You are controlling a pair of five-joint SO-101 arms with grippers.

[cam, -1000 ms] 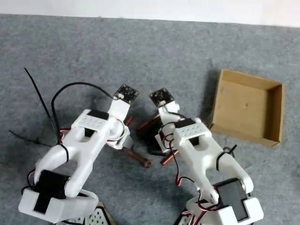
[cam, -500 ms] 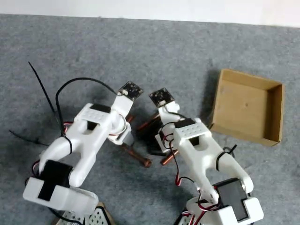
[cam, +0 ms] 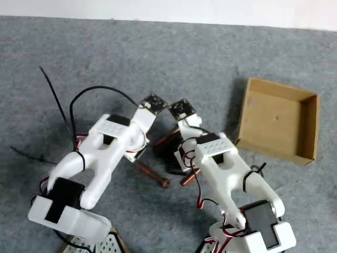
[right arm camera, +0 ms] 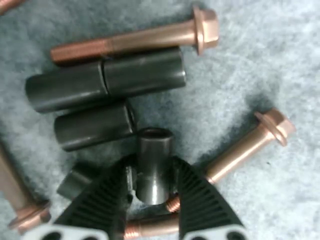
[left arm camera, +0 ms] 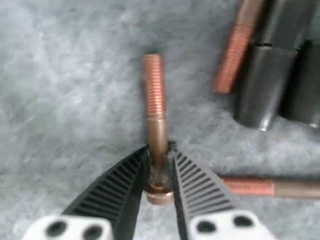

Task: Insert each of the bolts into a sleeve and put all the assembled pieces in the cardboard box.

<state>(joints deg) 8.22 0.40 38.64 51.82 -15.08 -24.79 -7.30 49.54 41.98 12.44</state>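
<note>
While the left gripper (left arm camera: 158, 152) was pinched almost shut on a copper-coloured flanged bolt (left arm camera: 154, 95), gripping the smooth shank just above the head, the bolt's threaded end pointed straight out past the fingertips over the grey felt table cover (left arm camera: 60, 75). Ahead of that gripper and off to one side stood a cluster of dark cylindrical metal sleeves (left arm camera: 265, 85), with a second copper bolt (left arm camera: 234, 55) leaning against them. A third copper bolt (left arm camera: 270, 187) lay just beside one finger.

The right gripper (right arm camera: 150, 172) was closed on a short dark sleeve (right arm camera: 154, 160), whose open bore pointed out past the fingertips. Just ahead of it lay three more dark sleeves (right arm camera: 105, 82), two of them end to end and touching a long copper hex-flanged bolt (right arm camera: 135, 40). Another flanged bolt (right arm camera: 245, 142) lay near one finger.

Seen from above, the open-topped cardboard box (cam: 308, 126) sat well apart on the right arm's outer side.
</note>
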